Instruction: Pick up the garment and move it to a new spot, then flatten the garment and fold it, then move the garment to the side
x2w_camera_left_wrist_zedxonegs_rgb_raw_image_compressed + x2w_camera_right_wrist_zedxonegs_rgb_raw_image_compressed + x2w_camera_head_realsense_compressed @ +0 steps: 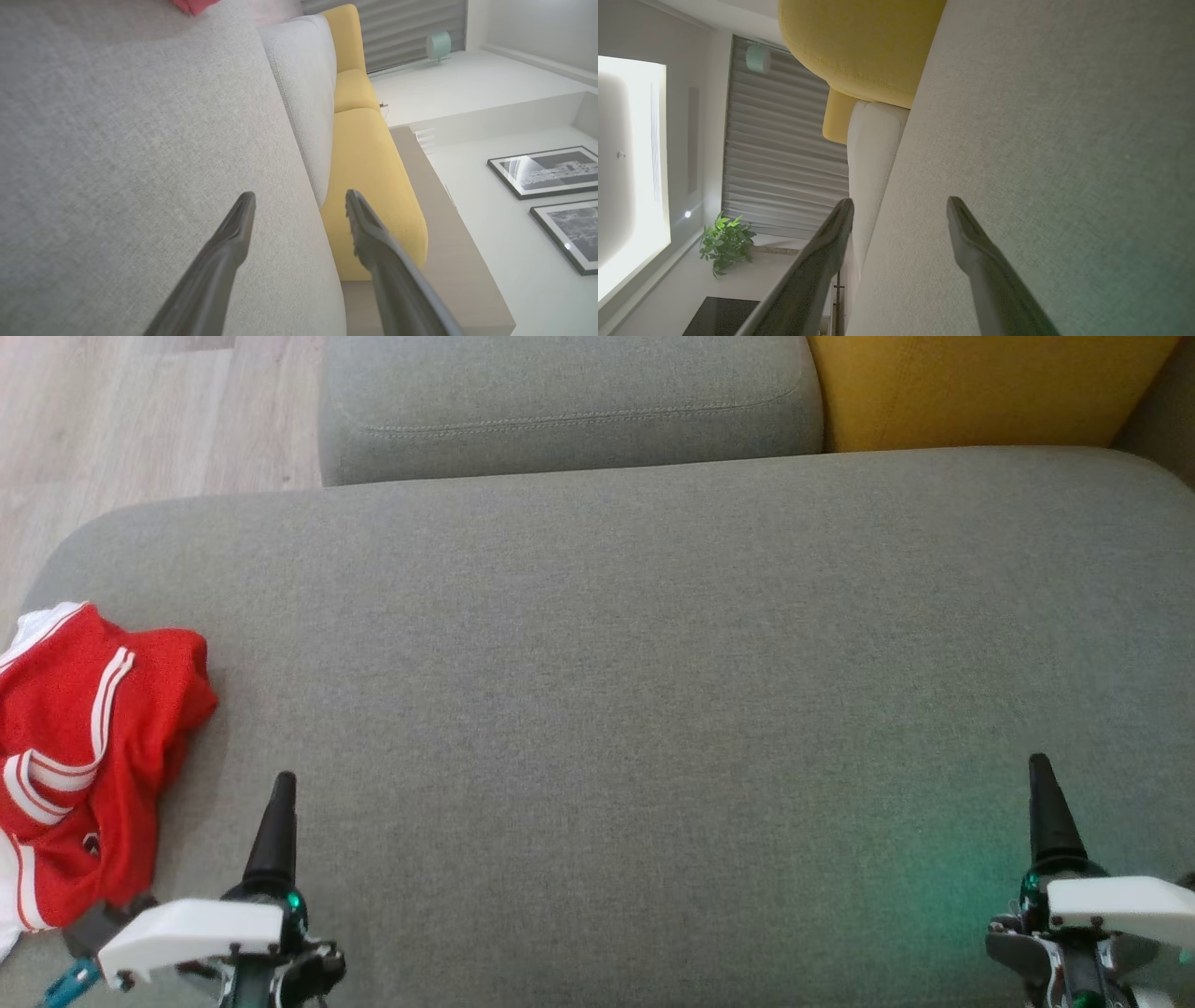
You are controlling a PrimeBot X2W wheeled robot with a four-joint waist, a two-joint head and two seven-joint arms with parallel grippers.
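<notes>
A crumpled red garment [79, 747] with white stripes lies at the left edge of the grey sofa seat [635, 691]; a corner of it [192, 5] peeks in at the top of the left wrist view. My left gripper [280, 793] hovers low just right of the garment, apart from it. Its fingers [240, 219] stand spread and open with nothing between them. Far to the right, my right gripper [1044, 775] sits over bare cushion, and its fingers [962, 224] are likewise open and empty.
A grey back cushion [569, 401] and a yellow cushion [980, 387] run along the far side of the seat. Wooden floor [140, 420] lies beyond the sofa's left end. Broad bare seat stretches between the two grippers.
</notes>
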